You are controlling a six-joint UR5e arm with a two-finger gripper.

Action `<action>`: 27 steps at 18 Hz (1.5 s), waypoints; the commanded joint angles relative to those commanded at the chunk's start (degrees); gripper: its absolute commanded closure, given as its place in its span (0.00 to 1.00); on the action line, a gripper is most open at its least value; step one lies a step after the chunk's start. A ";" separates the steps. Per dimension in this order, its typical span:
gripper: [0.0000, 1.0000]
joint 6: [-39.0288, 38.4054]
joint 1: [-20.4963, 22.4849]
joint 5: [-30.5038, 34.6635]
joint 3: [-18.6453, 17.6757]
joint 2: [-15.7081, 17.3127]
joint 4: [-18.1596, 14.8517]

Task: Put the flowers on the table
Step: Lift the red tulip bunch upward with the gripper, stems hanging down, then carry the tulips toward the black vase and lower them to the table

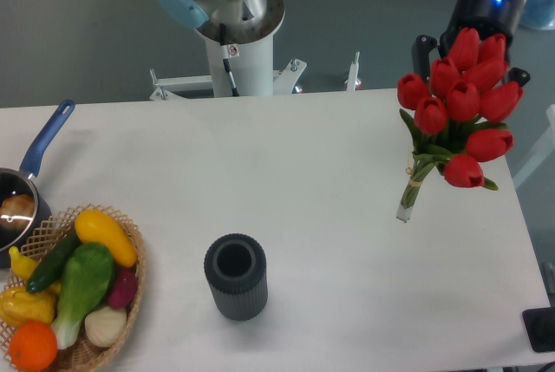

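Nearest, by the tabletop's (286,190) front edge, stands the vase (236,276), already emptied, while the gripper (468,47) seemingly pinches the tulips (460,103) in its jaws above the right edge, stems down, still to be laid flat.

My arm's base (234,47) is a white column topped by a silver-grey joint with a pale blue cap, and a black cable runs down its front past a small label. At the upper right I see the black wrist section with a glowing blue light, ending in the gripper (468,58) with dark fingers (422,51).
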 joint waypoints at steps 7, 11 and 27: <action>0.62 0.09 -3.69 19.70 -0.26 1.15 0.00; 0.62 0.17 -8.43 34.19 -0.61 0.45 -0.09; 0.62 1.93 -22.77 62.00 -0.35 -14.32 -0.44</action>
